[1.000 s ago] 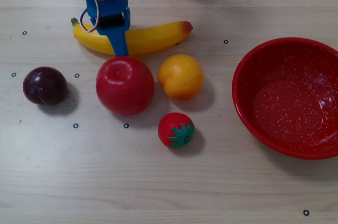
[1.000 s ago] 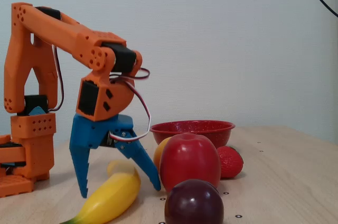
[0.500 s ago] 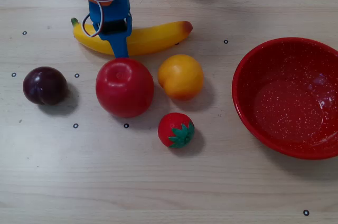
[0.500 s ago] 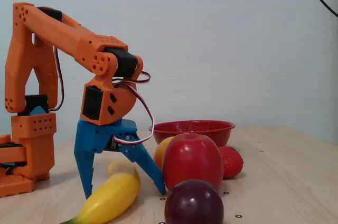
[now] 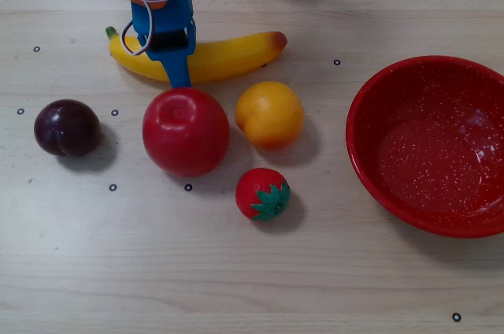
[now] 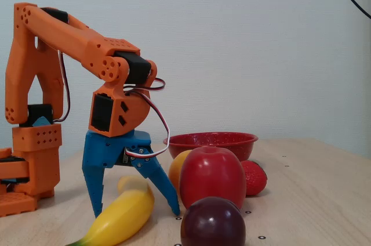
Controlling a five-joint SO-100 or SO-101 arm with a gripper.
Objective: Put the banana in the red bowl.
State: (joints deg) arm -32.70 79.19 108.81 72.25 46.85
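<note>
Hand (image 6: 136, 211) unmoved; fixed view alone shows fingers straddling banana (image 6: 119, 218).

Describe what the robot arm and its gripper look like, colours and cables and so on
The arm is bright orange printed plastic with rows of small round holes and black servo blocks at the joints. The gripper has two long, pointed blue fingers. Thin red, white and dark wires loop loosely from the wrist down to the gripper.

In the fixed view the blue gripper (image 6: 136, 214) stands with its fingers spread wide, straddling the banana (image 6: 122, 217) on the table (image 6: 313, 199). A red apple (image 6: 211, 176) and dark plum (image 6: 213, 223) sit right of it, with the red bowl (image 6: 211, 143) behind.
</note>
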